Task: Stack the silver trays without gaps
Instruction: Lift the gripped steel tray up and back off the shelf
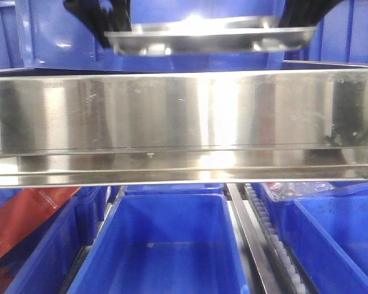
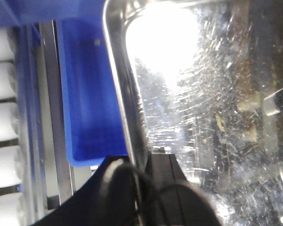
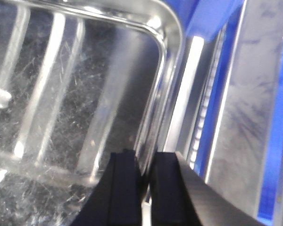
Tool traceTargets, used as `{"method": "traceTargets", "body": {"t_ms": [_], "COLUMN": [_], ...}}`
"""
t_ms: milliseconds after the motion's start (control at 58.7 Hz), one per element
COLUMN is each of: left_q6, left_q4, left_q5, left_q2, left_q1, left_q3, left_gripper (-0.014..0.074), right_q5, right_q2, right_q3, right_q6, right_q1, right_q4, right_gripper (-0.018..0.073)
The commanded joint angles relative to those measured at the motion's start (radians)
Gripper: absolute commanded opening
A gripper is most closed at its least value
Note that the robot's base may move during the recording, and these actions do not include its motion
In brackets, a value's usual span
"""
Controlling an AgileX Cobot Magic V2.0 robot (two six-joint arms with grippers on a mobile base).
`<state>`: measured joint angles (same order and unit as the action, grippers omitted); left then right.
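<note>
Tray (image 1: 208, 38): held in the air at the top of the front view, above and beyond the beam (image 1: 184, 122), roughly level, long side toward the camera
Left pincer (image 1: 110, 27): clamped on the tray's left end; in its wrist view the rim runs between the fingers (image 2: 161, 160), one inside the tray and one outside
Right pincer (image 1: 297, 18): clamped on the opposite end near a corner; its wrist view shows the rim pinched between two black fingers (image 3: 125, 165)
Around: blue bins (image 1: 165, 245) below the beam and behind the tray; one of them lies under the tray's left edge, with white rollers (image 2: 2, 117) beside it
Unclear: no view shows a tray to land on; the two bright edges in the front view could be one tray's near and far rims or two trays, I cannot tell which
Step in hand: likely carrying the tray by both ends toward its stack
Doing it well: move both arms together at the same height so the tray stays flat and neither rim twists out of a grip; square its corners over the lower tray before lowering; lower straight, release only once all four rims are seated
Risk: a tilted or offset drop would leave one rim riding on another, hence a gap
</note>
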<state>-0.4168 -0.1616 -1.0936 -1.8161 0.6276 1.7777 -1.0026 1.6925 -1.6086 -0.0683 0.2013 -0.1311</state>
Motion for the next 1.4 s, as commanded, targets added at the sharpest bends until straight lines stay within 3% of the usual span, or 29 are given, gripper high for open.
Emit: {"method": "traceTargets", "body": {"t_ms": [0, 239, 801, 1005, 1380], "left_q6": [0.013, 0.013, 0.013, 0.013, 0.013], "left_q4": [-0.021, -0.113, -0.164, -0.237, -0.237], "left_q5": [0.036, 0.157, 0.382, 0.485, 0.491], "left_q2": [0.036, 0.065, 0.065, 0.065, 0.065], "left_q1": [0.007, 0.007, 0.007, 0.007, 0.007], "left_q3": [0.029, 0.071, 0.142, 0.142, 0.142], "left_gripper": [0.0, 0.0, 0.0, 0.0, 0.0], "right_q5": [0.042, 0.112, 0.302, 0.367, 0.367], "right_q2": [-0.037, -0.053, -0.053, -0.053, -0.051], "right_q3": [-0.007, -0.071, -0.183, -0.183, -0.183], "right_q6": [-0.022, -0.022, -0.022, -0.022, -0.022], "right_q1": [0.009, 0.009, 0.009, 0.009, 0.009], "right_q4": [-0.023, -0.023, -0.023, -0.023, -0.023], "right_gripper": [-0.0079, -0.0079, -0.0079, -0.0079, -0.0079]}}
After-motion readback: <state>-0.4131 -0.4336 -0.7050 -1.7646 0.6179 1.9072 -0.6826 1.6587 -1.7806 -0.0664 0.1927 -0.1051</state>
